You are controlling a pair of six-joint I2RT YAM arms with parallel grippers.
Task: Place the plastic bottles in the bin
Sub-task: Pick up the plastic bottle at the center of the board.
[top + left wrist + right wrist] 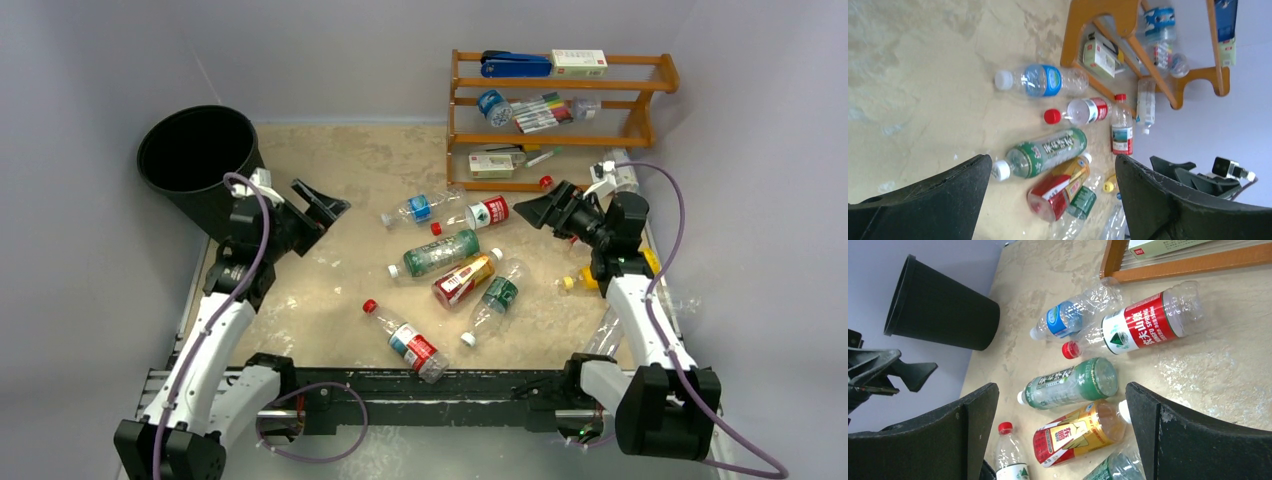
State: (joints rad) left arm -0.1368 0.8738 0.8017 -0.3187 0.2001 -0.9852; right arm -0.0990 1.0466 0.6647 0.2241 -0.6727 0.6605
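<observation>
The left gripper [325,213] and right gripper [528,212] are wide open and hold nothing. The red-label bottle [480,213] lies flat on the desk [340,160] just beside the right gripper, with its cap pointing left. The bin [195,150] is probably nearer the left arm.

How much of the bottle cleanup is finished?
Barely started. No bottle shows inside the bin, though its bottom is dark. The left claw and right claw are open and empty. The plastic bottles lie on the table, waiting.
</observation>
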